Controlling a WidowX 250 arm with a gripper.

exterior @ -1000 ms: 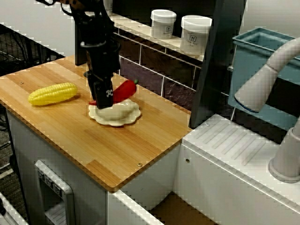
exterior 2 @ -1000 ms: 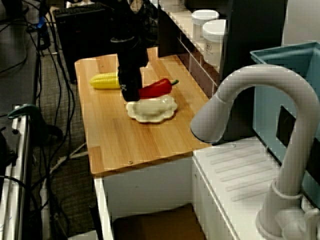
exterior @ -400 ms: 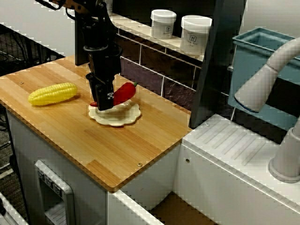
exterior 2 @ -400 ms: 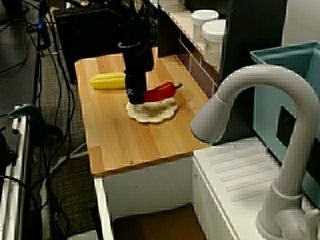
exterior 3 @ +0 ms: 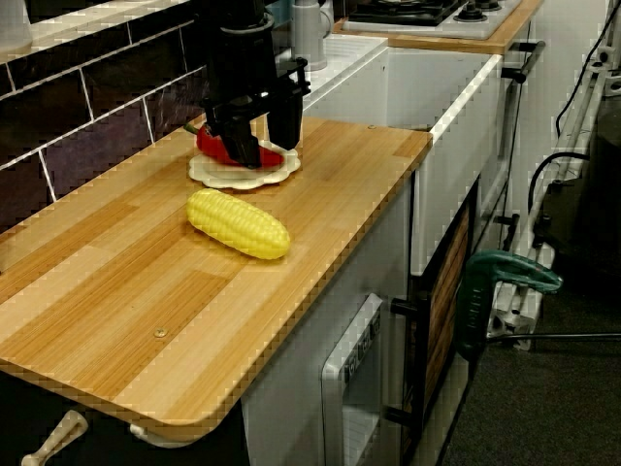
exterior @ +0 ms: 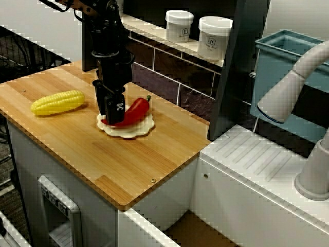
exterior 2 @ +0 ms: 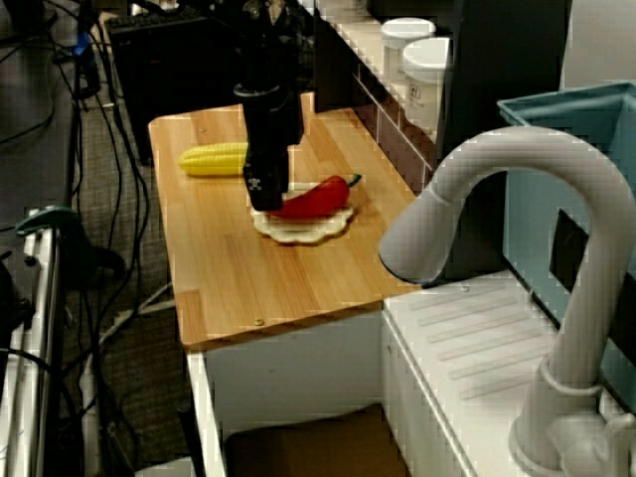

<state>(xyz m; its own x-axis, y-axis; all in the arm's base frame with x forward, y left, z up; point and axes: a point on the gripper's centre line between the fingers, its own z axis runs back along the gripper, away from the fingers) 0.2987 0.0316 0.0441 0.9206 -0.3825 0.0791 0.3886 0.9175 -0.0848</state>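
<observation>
The dark arm (exterior: pixel 106 36) hangs from above, almost vertical, with the wrist straight. Its tool (exterior 3: pixel 263 144) points straight down and sits low, the two black fingers (exterior 3: pixel 284 124) spread apart, jaws standing open.

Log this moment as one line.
gripper: at pepper, grip unclear | pepper: on plate | corn: apart from plate

No word or number is reading clearly in any view. The two white jars (exterior: pixel 179 25) (exterior: pixel 214 37), sitting on the shelf (exterior: pixel 154 37) above and beyond the gripper (exterior: pixel 114 118), are carrying pale labels with a dark logo-like mark and fine print, too small to decipher. One gripper finger (exterior: pixel 118 103) is showing a small white mark (exterior 2: pixel 256 185), likewise illegible.
</observation>
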